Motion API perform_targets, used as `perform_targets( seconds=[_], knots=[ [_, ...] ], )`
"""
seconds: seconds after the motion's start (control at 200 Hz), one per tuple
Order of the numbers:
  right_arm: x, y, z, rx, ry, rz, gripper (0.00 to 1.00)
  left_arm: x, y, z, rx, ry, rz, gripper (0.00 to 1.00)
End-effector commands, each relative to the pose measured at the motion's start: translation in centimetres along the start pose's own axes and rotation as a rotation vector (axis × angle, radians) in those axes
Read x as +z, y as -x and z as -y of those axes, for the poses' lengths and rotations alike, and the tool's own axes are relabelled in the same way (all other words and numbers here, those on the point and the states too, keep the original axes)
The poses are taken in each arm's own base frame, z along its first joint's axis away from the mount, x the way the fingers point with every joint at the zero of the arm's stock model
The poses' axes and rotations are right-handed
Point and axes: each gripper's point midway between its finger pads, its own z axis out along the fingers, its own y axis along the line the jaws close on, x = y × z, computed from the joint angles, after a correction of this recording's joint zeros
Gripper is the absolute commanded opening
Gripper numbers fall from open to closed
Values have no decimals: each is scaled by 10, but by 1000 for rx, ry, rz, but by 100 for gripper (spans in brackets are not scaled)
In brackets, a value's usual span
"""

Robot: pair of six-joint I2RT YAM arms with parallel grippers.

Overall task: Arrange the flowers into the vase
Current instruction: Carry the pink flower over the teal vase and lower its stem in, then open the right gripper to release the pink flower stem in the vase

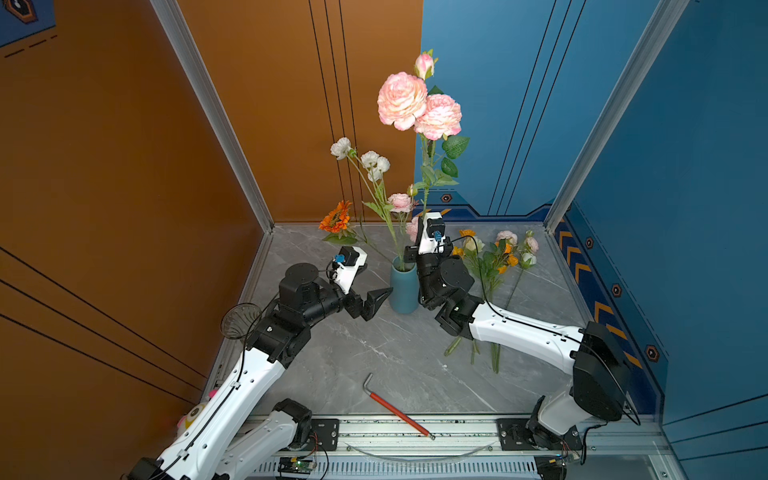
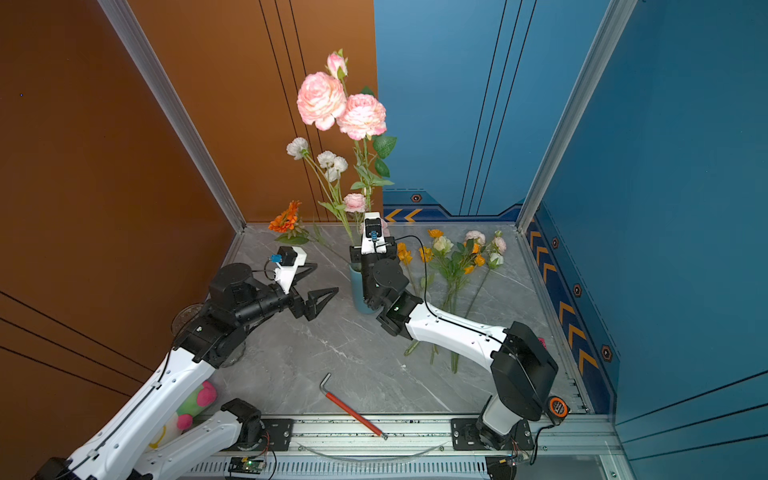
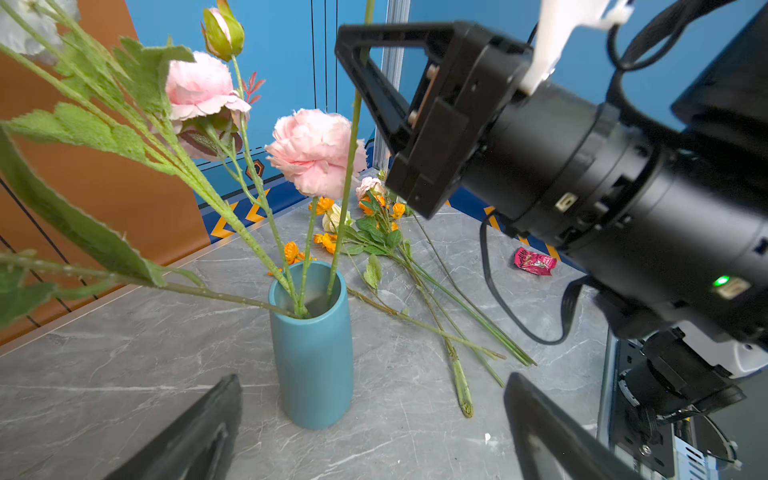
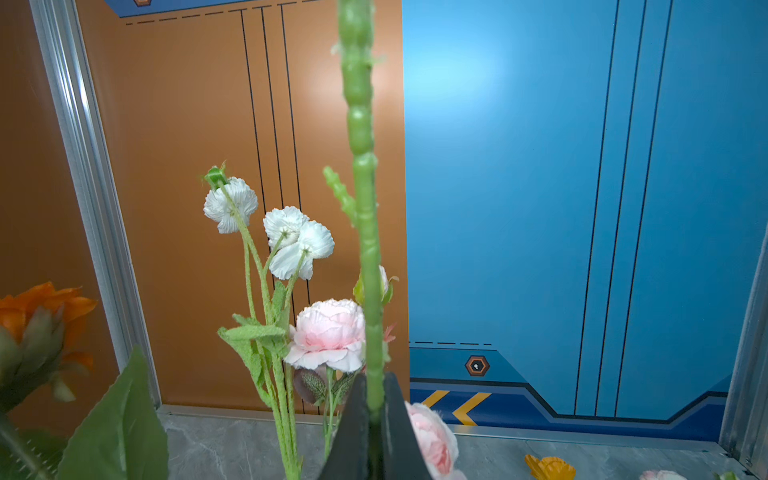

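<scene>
On your grey marbled counter (image 1: pixel 374 353) lies an L-shaped hex key (image 1: pixel 397 409) with a red sleeve. It sits slantwise near the front edge, and its long end reaches over the metal rail (image 1: pixel 457 428). In both top views you can see a clear glass vessel (image 2: pixel 185 318) at the counter's left edge, partly hidden. A pink, green and white plush toy (image 2: pixel 195 405) sits beside the front left corner. In a top view an orange and black tape measure (image 2: pixel 557 408) rests at the front right corner. A crumpled pink wrapper (image 3: pixel 535 262) lies on the counter near the blue wall (image 1: pixel 685 208). The orange wall (image 1: pixel 104 166) stands on the left.
</scene>
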Motion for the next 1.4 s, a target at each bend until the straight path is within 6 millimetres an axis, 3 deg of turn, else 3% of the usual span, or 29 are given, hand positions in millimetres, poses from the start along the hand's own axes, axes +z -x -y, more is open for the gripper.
perform_targets(
  seconds=[0.0, 0.25, 0.476, 1.166, 1.397],
  knots=[
    [-6, -12, -12, 51, 45, 35, 2, 0, 3, 1, -15, -26, 25, 98],
    [-14, -39, -26, -11, 18, 41, 7, -1, 4, -5, -36, -23, 33, 98],
    [-17, -53, -23, -12, 2, 4, 17, -3, 8, -7, -47, -25, 56, 98],
    [-37, -60, -7, -9, 6, -88, 42, 0, 5, -10, -65, -34, 49, 98],
    [-43, -72, -5, 12, 105, -238, 53, 0, 6, -10, -63, -35, 50, 98]
  ],
)
